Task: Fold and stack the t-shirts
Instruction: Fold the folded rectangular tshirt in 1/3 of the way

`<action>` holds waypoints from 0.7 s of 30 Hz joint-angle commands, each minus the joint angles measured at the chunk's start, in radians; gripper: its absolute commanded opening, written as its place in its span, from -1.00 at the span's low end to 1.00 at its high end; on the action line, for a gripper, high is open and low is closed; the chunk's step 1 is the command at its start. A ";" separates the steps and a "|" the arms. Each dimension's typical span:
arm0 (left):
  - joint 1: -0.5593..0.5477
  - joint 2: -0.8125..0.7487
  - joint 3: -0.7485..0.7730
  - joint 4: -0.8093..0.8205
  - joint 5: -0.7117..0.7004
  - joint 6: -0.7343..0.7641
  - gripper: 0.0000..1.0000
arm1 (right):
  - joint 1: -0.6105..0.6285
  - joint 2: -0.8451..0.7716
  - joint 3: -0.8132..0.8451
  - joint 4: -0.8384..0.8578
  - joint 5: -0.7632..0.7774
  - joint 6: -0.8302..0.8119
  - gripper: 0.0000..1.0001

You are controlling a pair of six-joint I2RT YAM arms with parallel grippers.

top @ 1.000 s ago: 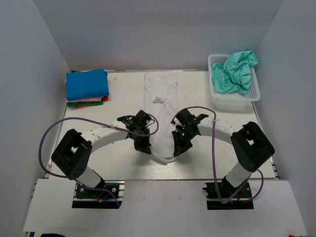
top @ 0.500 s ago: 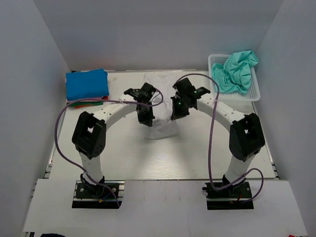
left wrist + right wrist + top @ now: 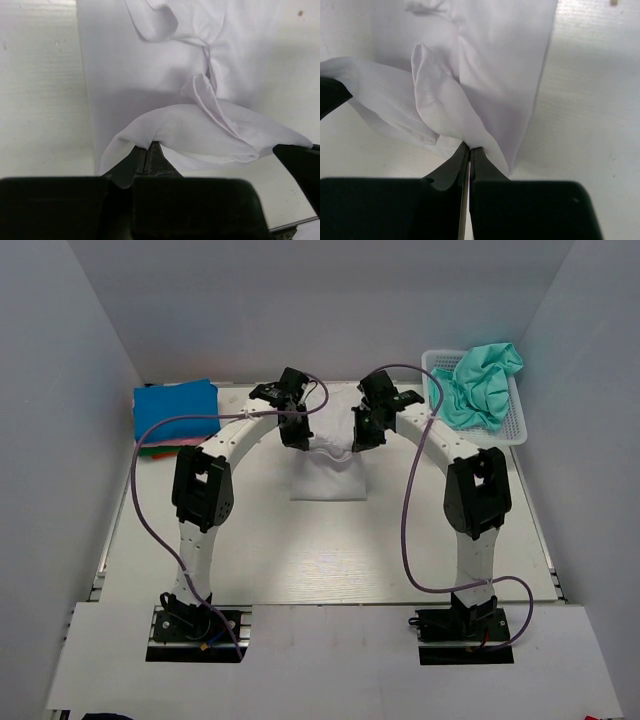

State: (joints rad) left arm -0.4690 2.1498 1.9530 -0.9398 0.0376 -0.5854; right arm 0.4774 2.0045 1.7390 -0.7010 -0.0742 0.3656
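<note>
I have the left gripper (image 3: 296, 436) and right gripper (image 3: 361, 437) pinched on the white t-shirt (image 3: 328, 478), folded at the table's (image 3: 250, 540) back-centre. The folded stack (image 3: 176, 412) lies far left. The teal-green t-shirt (image 3: 478, 380) fills the basket (image 3: 498, 431) far right.

A white mesh basket (image 3: 500, 436) sits at the upper right of the top view, on the pale table (image 3: 300, 550). Grey walls (image 3: 250, 310) enclose it.
</note>
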 commanded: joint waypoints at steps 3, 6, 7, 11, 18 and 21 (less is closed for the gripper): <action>0.027 0.044 0.089 0.012 0.038 0.038 -1.00 | -0.029 0.049 0.090 0.011 -0.015 -0.016 -1.00; 0.049 0.055 0.098 0.028 0.048 0.048 -1.00 | -0.051 0.100 0.114 0.018 -0.021 -0.013 -1.00; 0.049 0.065 0.086 0.057 0.064 0.065 -1.00 | -0.052 0.118 0.122 0.055 -0.035 -0.014 -0.98; 0.085 0.113 0.132 0.101 0.058 0.064 -0.18 | -0.069 0.148 0.108 0.214 -0.027 -0.008 -0.33; 0.128 0.017 0.138 0.151 0.077 0.085 1.00 | -0.071 0.106 0.128 0.276 -0.148 -0.105 0.81; 0.138 -0.050 -0.001 0.171 0.068 0.085 1.00 | -0.062 -0.002 -0.030 0.350 -0.223 -0.079 0.81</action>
State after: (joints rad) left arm -0.3264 2.2322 2.0205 -0.8001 0.0952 -0.5156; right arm 0.3996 2.1353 1.7863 -0.4335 -0.1951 0.3042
